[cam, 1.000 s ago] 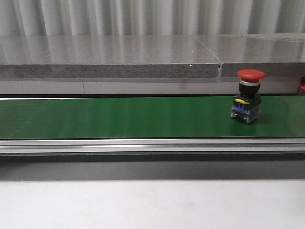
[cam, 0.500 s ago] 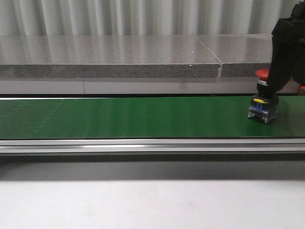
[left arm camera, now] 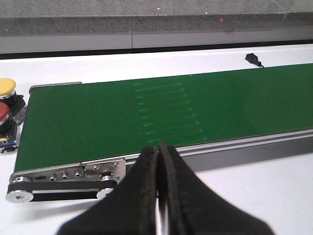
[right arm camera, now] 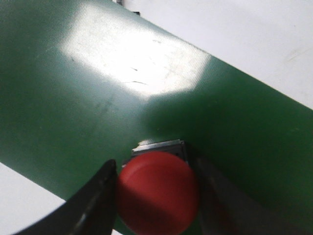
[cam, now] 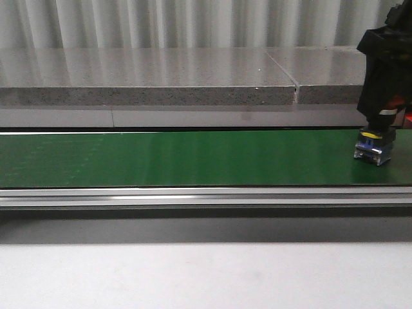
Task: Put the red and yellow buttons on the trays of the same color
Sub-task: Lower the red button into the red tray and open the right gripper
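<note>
A red button stands upright on the green belt at its far right end. My right gripper has come down over it and hides the cap in the front view. Seen from the right wrist, the red cap fills the gap between the two fingers, which press against its sides; the right gripper is shut on it. My left gripper is shut on nothing, near the belt's other end. A yellow button and another red button stand on the white table there. The trays are out of view.
A grey stone ledge runs behind the belt, and a metal rail along its front edge. The belt's end roller and bracket lie in front of the left gripper. A small black sensor sits beyond the belt.
The red button rode the belt to the right. My right gripper came down from the upper right and closed round its cap.
</note>
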Available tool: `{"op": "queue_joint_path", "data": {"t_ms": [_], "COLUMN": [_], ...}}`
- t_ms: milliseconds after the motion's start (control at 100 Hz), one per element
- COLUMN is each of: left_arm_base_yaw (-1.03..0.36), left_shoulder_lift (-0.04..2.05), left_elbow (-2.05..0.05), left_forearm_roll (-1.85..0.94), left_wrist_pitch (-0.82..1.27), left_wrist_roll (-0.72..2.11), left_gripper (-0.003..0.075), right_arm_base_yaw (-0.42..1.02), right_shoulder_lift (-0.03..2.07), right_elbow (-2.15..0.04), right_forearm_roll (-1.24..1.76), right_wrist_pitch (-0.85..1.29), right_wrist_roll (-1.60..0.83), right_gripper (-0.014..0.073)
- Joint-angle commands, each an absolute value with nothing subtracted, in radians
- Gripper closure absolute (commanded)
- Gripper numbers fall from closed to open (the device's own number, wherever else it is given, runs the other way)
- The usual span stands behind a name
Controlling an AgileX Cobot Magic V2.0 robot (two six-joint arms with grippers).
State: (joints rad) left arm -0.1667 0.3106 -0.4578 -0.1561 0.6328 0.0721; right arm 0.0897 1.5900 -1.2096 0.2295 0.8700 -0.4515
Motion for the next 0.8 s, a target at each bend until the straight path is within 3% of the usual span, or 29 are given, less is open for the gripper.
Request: {"op": "queue_joint_path", "data": {"t_ms": [0, 470, 790], "left_arm_base_yaw": [-0.176, -0.176, -0.176], "left_shoulder_lift": [0.32, 0.32, 0.32], "left_elbow": [-0.485, -0.485, -0.485], "left_forearm_roll": [-0.173, -0.173, -0.173], "left_wrist_pitch": [0.564, 0.564, 0.564], "left_wrist_roll": [0.072, 0.072, 0.072], "left_gripper": [0.0741, 0.0741, 0.0741], "right_arm_base_yaw": [0.089, -0.168, -0.349], "right_shoulder_lift": [1.539, 1.448, 1.455], "right_elbow": [-1.243, -1.243, -1.243], "right_forearm_roll": [0.247, 0.062, 0.046], "right_wrist_pitch": [0.829, 0.782, 0.679], "right_wrist_roll": [-0.449, 0.0, 0.041], "right_gripper": [0.039, 0.0391, 0.0391]}}
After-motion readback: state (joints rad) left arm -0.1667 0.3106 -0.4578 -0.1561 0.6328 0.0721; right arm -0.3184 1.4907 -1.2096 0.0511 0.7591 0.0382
